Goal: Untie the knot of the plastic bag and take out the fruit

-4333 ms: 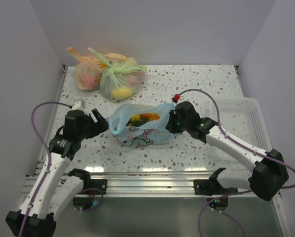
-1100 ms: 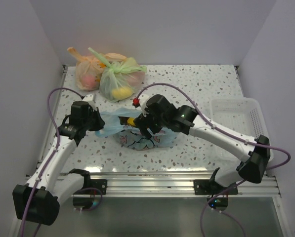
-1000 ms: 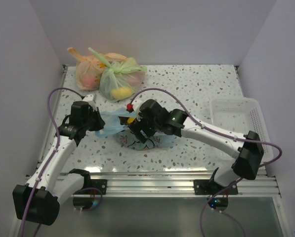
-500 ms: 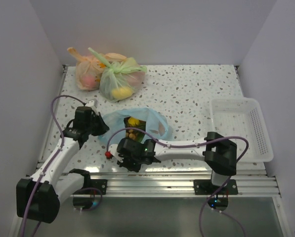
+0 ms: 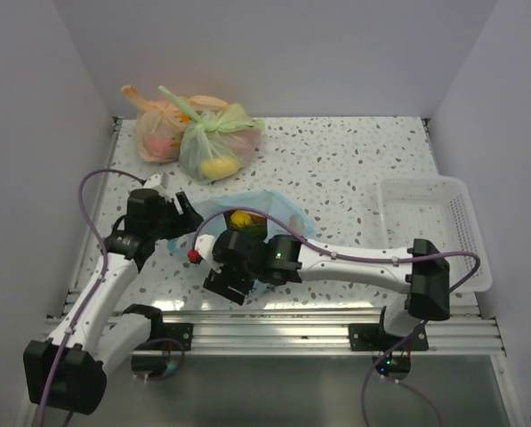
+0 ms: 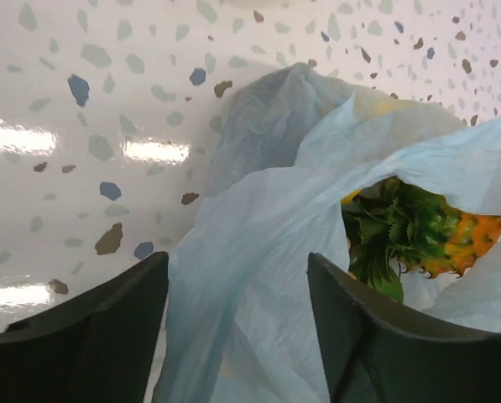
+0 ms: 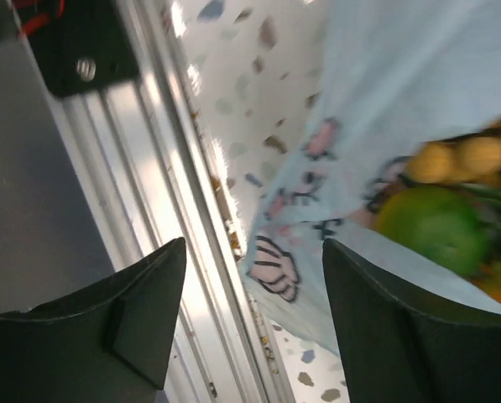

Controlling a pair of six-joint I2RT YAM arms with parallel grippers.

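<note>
Noted left arm rising from bottom left of the top view, left gripper (image 5: pixel 178 213) at centre left, jaws spread wide. Noted right arm stretched low leftward from lower right, right gripper (image 5: pixel 222 283) bottom centre, jaws likewise apart.

The light blue plastic bag (image 5: pixel 278 205) slumps open near the table's (image 5: pixel 354 160) middle, toward eight o'clock, cartoon print facing six, with pineapple (image 6: pixel 451 239), yellow piece (image 5: pixel 241 218) and tan berries (image 7: pixel 472 155) inside.

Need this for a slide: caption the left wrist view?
Open left tool straddles the light blue plastic bag; a pineapple shows through its mouth.
</note>
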